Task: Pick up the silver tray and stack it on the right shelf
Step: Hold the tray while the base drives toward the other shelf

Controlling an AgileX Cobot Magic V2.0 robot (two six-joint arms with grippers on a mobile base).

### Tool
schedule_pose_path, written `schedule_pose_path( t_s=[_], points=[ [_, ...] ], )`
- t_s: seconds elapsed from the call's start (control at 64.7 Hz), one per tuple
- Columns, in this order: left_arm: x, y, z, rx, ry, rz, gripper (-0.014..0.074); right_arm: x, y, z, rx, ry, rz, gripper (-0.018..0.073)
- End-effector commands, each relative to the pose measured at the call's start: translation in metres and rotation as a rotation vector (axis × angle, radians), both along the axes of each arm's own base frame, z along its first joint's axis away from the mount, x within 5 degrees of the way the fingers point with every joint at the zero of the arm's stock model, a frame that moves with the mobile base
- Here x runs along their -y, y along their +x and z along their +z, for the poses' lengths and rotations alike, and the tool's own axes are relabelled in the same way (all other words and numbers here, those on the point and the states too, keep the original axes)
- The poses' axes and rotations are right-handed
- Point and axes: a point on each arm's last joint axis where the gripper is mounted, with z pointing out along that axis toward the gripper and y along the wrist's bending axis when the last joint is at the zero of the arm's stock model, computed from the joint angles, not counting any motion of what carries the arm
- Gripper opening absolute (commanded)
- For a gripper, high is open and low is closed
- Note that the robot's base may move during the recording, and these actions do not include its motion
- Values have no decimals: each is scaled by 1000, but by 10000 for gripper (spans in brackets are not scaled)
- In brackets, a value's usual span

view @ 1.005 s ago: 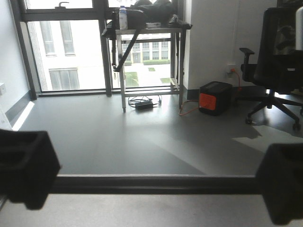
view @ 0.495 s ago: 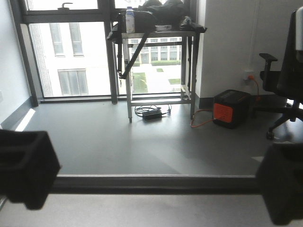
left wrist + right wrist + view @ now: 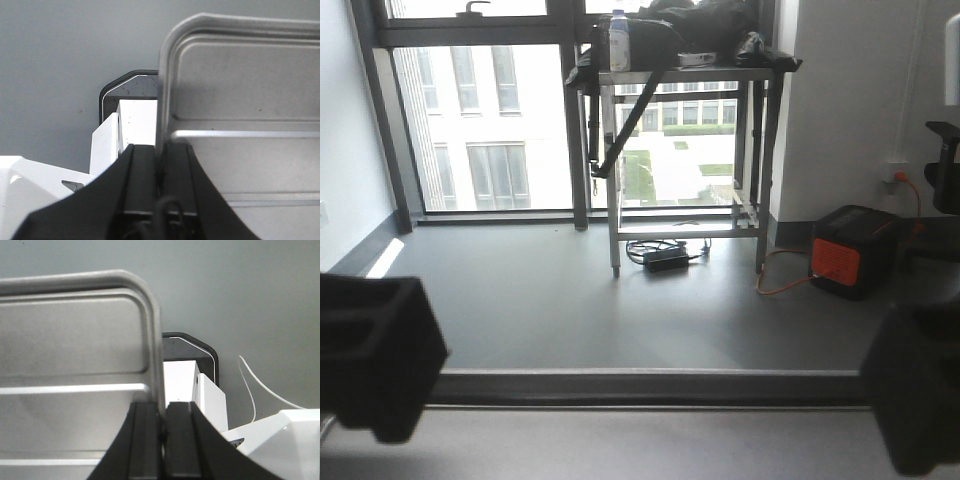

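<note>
Holding silver tray [image 3: 240,90]: left end effector [image 3: 161,167], right end effector [image 3: 161,427] clamped on opposite rims. Risk: rim slips if arms spread.

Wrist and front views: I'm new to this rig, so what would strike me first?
The silver tray fills about half of each wrist view, its rim pinched at opposite sides by the left hand and the right hand. In the front view, a black box with an orange face stands low at right, near a steel table by the window.
</note>
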Motion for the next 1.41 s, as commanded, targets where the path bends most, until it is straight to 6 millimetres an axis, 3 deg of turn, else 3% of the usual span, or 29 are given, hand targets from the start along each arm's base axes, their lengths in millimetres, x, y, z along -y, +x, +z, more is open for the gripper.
schedule_pose_path(
  t_s=[0.0, 1.392],
  points=[
    [-27, -1, 7, -4, 254, 35, -100, 26, 0, 7, 4, -240, -69, 57],
    [-27, -1, 7, -4, 254, 35, -100, 26, 0, 7, 4, -240, -69, 57]
  ],
)
